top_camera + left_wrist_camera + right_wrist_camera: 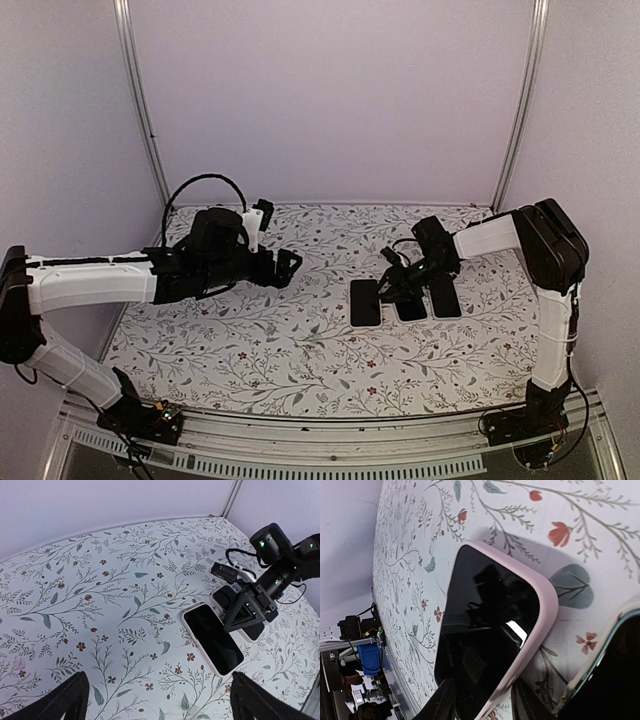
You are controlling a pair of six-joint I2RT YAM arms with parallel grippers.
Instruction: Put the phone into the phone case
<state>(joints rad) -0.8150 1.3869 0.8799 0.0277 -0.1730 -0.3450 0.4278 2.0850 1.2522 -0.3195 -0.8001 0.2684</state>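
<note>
A black-screened phone (pixel 480 630) lies flat inside a pale pink phone case (pixel 540 625) on the flowered table. It is the leftmost of three dark slabs (pixel 365 302) and also shows in the left wrist view (pixel 212 637). My right gripper (pixel 485 702) hangs low over the case's near end. Its fingers (pixel 445 705) stand apart astride the pink rim and do not pinch it. From above, the right gripper (pixel 393 288) sits at the case's right edge. My left gripper (pixel 288 266) hovers wide open to the left (pixel 157 685), with nothing between its fingers.
Two more dark phone-like slabs lie to the right, a middle one (pixel 411 300) and a right one (pixel 445 297). A teal-edged one (pixel 620 670) lies beside the pink case. White walls and metal posts (pixel 150 130) close in the table (pixel 250 350).
</note>
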